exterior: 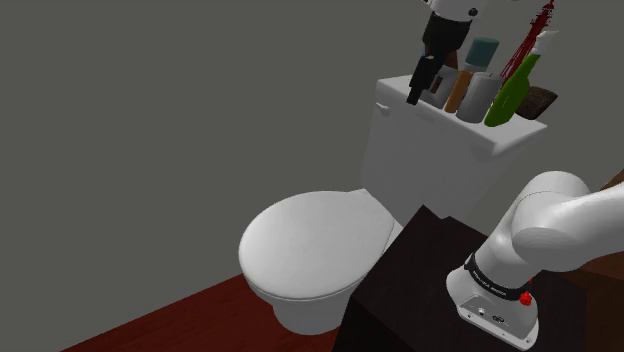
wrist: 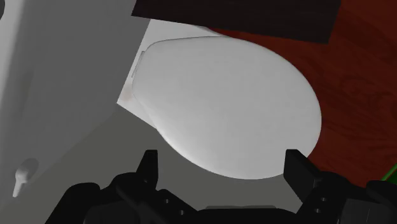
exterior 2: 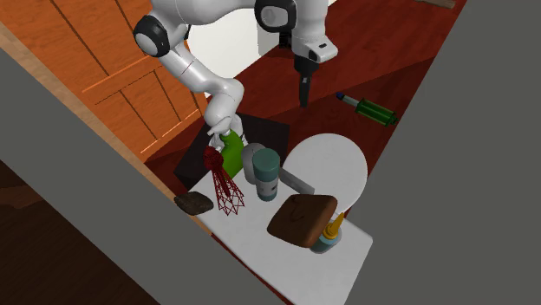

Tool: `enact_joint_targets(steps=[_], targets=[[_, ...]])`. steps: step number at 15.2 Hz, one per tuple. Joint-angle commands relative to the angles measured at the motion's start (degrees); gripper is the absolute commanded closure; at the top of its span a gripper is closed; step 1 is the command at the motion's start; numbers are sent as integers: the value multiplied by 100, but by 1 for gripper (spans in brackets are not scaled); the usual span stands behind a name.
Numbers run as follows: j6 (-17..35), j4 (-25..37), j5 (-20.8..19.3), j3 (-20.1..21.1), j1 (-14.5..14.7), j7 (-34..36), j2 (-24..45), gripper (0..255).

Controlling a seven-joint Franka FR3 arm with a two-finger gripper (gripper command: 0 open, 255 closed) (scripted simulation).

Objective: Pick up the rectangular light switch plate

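Since the claw (wrist: 222, 164) is wide open with nothing in it, the job right now is to get over to the plate. The claw points at the white toilet lid (wrist: 235, 108). Farther back is the toilet tank top (exterior 2: 270, 260), packed with things. The light switch plate (exterior 2: 296, 184) looks like the flat grey piece there, just beside the can with the teal cap (exterior 2: 266, 165), but I cannot be sure.

To do this well, the claw should move over the tank and put one finger on each thin side of the plate. It should come down slowly and not bump the can or the red whisk (exterior 2: 225, 191).

The wrist view tells how the fingers stand. The second exterior view looks down on the tank top, so the gaps between things are plain. From the shoulder view those things crowd in a row.
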Motion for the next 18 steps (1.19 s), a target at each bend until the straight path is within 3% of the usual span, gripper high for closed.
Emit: enact_joint_targets(steps=[1, 10, 18], targets=[[0, 0, 0, 0, 0, 0, 0, 0], [-624, 1754, 93, -1124, -397, -557, 1608, 0], [-1447, 3702, 590, -2174, -738, -1204, 3340, 0]])
